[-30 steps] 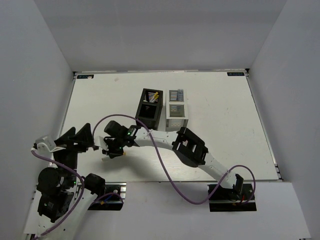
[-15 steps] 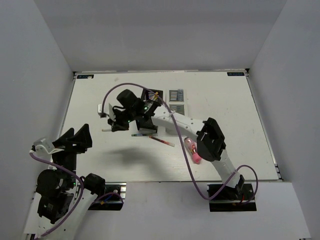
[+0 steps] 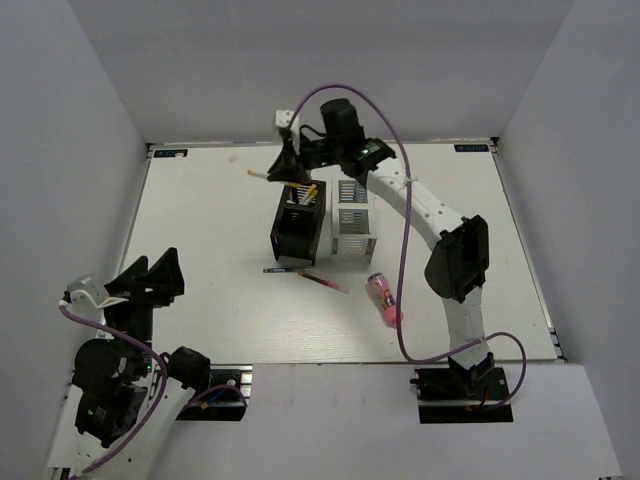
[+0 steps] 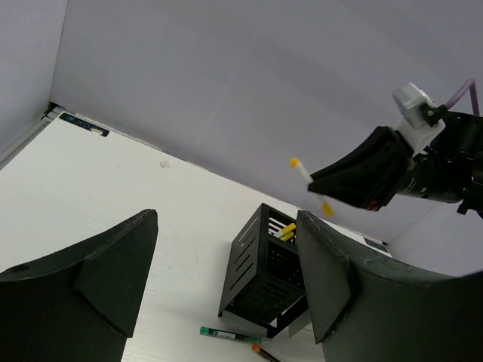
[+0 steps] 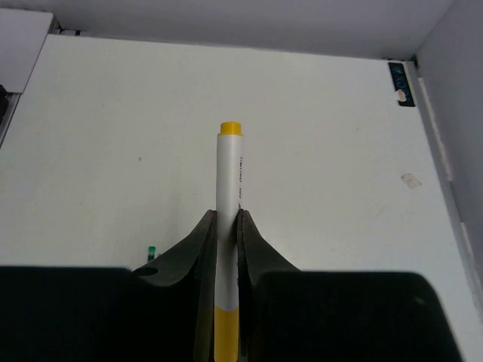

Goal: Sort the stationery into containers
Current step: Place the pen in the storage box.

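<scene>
While a white stick with yellow tips (image 5: pixel 229 188) is clamped between the closed fingers of the right hand (image 3: pixel 287 166), it is held in the air above the far left corner of the block of bins (image 3: pixel 325 220). Seen from above, the stick juts out to the left of the hand; in the left wrist view it is seen tilted, one yellow tip above the fingers and one below. Two more yellow-tipped sticks are leaned inside the far black bin (image 3: pixel 291 192). The near black bin (image 3: pixel 296 232) is set against it, and the two white bins (image 3: pixel 353 222) are joined on their right.

On the surface (image 3: pixel 200 220), a dark slim pen (image 3: pixel 283 269) is laid just in front of the near black bin. A red pen (image 3: pixel 322 281) is laid aslant just beside it, and a pink tube (image 3: pixel 383 298) is found further right. The left hand (image 3: pixel 152 275) is held open and empty near the left edge, well apart from the bins.
</scene>
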You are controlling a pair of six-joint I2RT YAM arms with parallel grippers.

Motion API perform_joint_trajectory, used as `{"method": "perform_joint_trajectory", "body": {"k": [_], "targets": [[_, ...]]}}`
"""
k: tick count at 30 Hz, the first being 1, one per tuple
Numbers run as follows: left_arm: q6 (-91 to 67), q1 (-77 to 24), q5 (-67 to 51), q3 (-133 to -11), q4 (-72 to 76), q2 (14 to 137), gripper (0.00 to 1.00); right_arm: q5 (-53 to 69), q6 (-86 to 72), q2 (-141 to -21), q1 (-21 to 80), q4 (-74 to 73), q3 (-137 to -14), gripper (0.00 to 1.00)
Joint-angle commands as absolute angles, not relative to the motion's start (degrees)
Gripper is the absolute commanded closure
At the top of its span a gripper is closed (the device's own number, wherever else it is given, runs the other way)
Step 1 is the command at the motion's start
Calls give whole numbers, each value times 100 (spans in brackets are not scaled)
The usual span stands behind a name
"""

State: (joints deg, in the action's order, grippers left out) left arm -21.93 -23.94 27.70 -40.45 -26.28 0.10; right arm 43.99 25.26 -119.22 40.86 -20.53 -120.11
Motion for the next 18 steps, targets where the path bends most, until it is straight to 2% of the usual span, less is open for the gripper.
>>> {"method": "perform_joint_trajectory", "body": {"k": [1, 7, 10, 15, 17, 18], "targets": [[-2180, -2355, 2795, -4008, -2602, 61, 16, 5649, 2129, -11839, 3491, -1101, -11927, 100], [-2127, -2355, 2690, -4008, -2602, 175, 16, 6766, 1583, -12436, 2867, -318, -12278, 100], [-2127, -2355, 2629, -4008, -2602, 229, 16, 7591, 199, -12760, 2664, 1417, -12060, 100], [-2074, -2355, 2575, -4008, -2549, 281, 16, 8155, -3148, -13297, 2496, 5790, -11531, 100], [-2074, -2355, 2575, -4008, -2549, 333, 16, 8217, -3733, -13806, 2452, 6536, -11697, 100], [-2074, -2355, 2523, -4008, -2549, 334, 16, 8305, -4196, -13947, 2435, 6774, -12203, 100]]}}
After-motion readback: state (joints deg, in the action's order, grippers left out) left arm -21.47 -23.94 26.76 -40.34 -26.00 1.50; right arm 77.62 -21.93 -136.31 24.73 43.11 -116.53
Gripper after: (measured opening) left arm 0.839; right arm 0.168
